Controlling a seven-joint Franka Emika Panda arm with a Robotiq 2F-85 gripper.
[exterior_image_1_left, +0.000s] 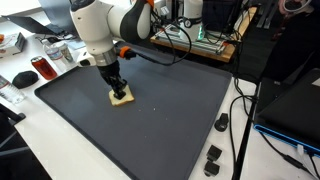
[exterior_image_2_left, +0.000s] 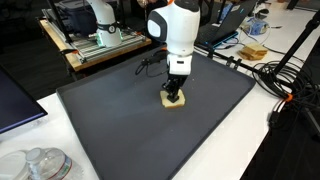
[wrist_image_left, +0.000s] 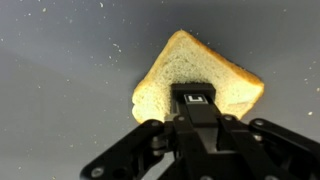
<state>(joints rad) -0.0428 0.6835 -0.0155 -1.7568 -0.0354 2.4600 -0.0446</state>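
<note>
The gripper (wrist_image_left: 197, 98) is standing partly open, and its tips seem to be holding a black block on the bread slice (wrist_image_left: 165, 70) rather than grasping it. The slice is lying flat on the dark mat (exterior_image_1_left: 170, 125) and reaches toward twelve o'clock in the wrist view.

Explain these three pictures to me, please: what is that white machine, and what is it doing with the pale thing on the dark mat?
The white machine is a robot arm. At its end sits a black gripper, a pincer with two fingers. Two pictures come from cameras standing around the table. The third comes from a camera on the arm's wrist, looking down past the fingers. On the dark mat lies a slice of bread. The gripper is partly open around a black block, which is down on the bread. Whether it truly pinches the block, I cannot tell.
</note>
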